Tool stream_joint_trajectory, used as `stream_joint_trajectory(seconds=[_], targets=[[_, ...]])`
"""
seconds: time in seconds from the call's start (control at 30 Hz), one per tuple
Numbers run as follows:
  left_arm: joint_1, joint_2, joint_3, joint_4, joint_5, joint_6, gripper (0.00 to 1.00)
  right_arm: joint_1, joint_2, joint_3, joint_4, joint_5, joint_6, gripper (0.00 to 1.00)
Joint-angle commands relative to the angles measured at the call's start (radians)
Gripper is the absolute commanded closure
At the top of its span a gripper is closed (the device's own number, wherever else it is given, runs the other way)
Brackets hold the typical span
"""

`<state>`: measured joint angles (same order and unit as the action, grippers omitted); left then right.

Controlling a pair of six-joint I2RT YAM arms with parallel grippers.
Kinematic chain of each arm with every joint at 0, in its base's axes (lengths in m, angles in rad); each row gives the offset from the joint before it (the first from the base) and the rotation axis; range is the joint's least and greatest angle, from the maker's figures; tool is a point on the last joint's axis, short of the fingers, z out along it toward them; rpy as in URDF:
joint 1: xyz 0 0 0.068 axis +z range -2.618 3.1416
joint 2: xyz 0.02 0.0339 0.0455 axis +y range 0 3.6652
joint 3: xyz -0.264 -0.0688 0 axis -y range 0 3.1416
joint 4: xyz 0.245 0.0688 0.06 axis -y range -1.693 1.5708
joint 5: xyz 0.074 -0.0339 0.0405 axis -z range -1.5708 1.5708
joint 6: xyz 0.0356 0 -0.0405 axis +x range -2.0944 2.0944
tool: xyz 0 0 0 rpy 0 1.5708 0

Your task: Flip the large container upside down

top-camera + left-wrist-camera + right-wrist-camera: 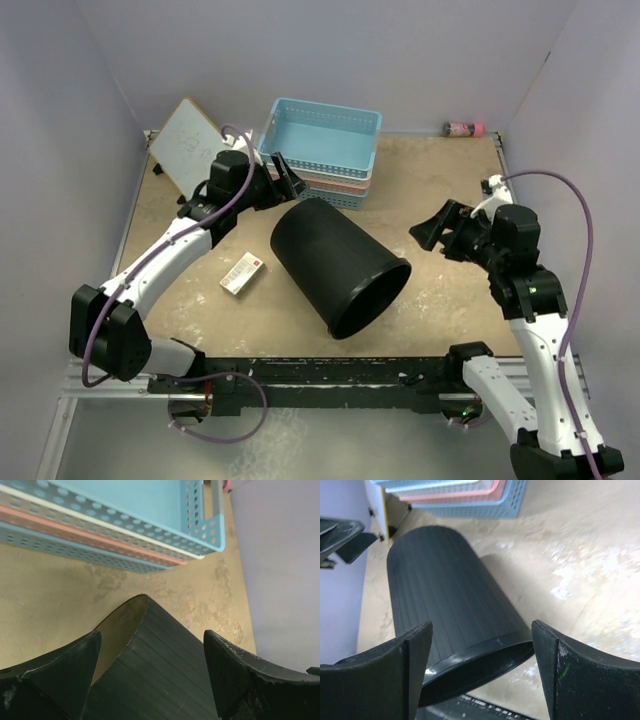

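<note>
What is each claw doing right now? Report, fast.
Left claw: open, holding nothing, poised by the base end of the large container.
Right claw: open, holding nothing, clear of the container's rim.

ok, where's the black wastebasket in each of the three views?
Top external: wastebasket on its side at table centre, mouth toward the near right.
Left wrist: wastebasket at bottom centre, its ribbed wall and base end showing.
Right wrist: wastebasket centre-left, rim toward the bottom.
Shared landmark: the stack of lattice baskets, blue on top, beyond its closed end.
</note>
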<state>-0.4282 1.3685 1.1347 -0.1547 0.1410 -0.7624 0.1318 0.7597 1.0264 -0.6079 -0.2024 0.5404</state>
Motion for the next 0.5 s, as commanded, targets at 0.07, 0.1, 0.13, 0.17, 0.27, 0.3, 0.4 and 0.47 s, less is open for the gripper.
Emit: stream_joint_trajectory(seconds=[0.07, 0.1, 0.13, 0.17, 0.27, 0.3, 0.4, 0.47], targets=[[0.01, 0.004, -0.029, 0.044, 0.098, 0.048, 0.2, 0.0, -0.038, -0.111, -0.005, -0.276, 0.163, 0.18], [0.011, 0.003, -0.041, 0.059, 0.108, 0.04, 0.2, 0.0, -0.046, -0.149, 0.001, -0.289, 0.181, 0.17], [0.011, 0.006, -0.053, 0.072, 0.118, 0.031, 0.2, 0.0, -0.052, -0.172, 0.009, -0.305, 0.198, 0.17], [0.011, 0.007, -0.063, 0.084, 0.127, 0.02, 0.2, 0.0, -0.052, -0.191, 0.016, -0.329, 0.211, 0.17], [0.011, 0.006, -0.083, 0.1, 0.134, 0.006, 0.2, 0.0, -0.043, -0.256, 0.093, -0.44, 0.292, 0.16], [0.011, 0.007, -0.088, 0.099, 0.132, 0.004, 0.2, 0.001, -0.04, -0.283, 0.126, -0.48, 0.326, 0.15], [0.011, 0.007, -0.099, 0.1, 0.13, -0.003, 0.2, 0.005, -0.03, -0.341, 0.205, -0.545, 0.396, 0.15], [0.012, 0.005, -0.109, 0.109, 0.134, -0.011, 0.2, 0.006, -0.024, -0.363, 0.229, -0.55, 0.41, 0.15]])
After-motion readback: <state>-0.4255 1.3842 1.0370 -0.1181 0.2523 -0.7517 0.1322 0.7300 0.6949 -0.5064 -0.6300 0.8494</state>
